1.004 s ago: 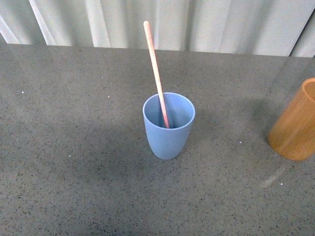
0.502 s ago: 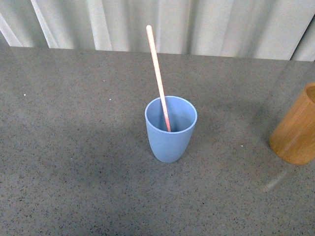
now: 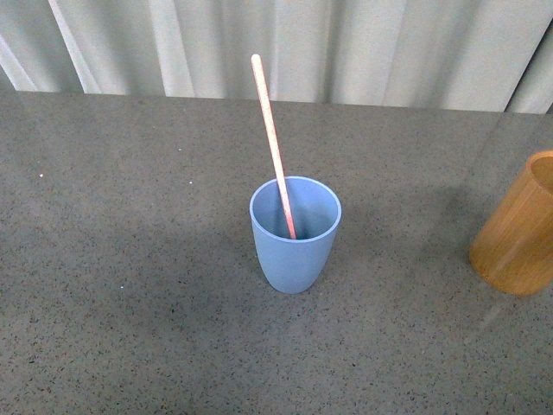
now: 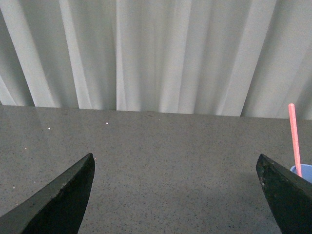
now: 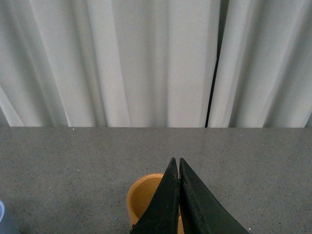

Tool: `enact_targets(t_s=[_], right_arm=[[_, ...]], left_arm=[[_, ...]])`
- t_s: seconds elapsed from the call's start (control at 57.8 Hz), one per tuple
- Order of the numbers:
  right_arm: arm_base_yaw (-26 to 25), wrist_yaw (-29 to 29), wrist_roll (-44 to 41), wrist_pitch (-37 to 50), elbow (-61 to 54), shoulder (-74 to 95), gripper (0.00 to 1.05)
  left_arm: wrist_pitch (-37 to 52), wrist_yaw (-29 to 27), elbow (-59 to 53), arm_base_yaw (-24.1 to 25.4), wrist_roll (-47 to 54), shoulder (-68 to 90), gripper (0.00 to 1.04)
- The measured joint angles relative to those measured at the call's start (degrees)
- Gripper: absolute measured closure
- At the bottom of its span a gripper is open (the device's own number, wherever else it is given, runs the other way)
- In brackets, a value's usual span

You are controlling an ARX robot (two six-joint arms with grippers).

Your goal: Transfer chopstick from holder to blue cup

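Standing in blue cup: chopstick, leaning toward 11 o'clock
Holder: at 3 o'clock on the bench, inside not visible
Left gripper: jaws spread
Right gripper: jaws pressed together

Chopstick: long, thin, salmon-pink; I see it standing inside the blue cup, lower end against the inner wall, upper end tilted up and to my left, well above the rim.
Blue cup: light-blue tumbler, upright, mid-table.
Holder: orange-brown wooden cylinder, upright, well apart to my right.
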Motion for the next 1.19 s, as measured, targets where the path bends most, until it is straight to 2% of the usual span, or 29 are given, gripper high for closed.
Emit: enact_targets(t_s=[0.225,0.363,0.883,1.194], right_arm=[[0.0,-0.1,0.0,-5.3,-2.1,-7.6,1.04],[0.0,-0.1,0.0,-4.5,-3.9,-9.5,1.04],[0.0,-0.1,0.0,-19.0,-3.9,-24.7,1.04],[0.0,-0.1,0.0,-24.5,-3.9,-30.2,1.04]], left_arm=[[0.0,0.0,0.0,0.0,0.0,0.0,0.07],[0.0,0.0,0.0,0.0,0.0,0.0,0.07],[0.0,0.0,0.0,0.0,0.0,0.0,0.07],[0.0,0.0,0.0,0.0,0.0,0.0,0.07]])
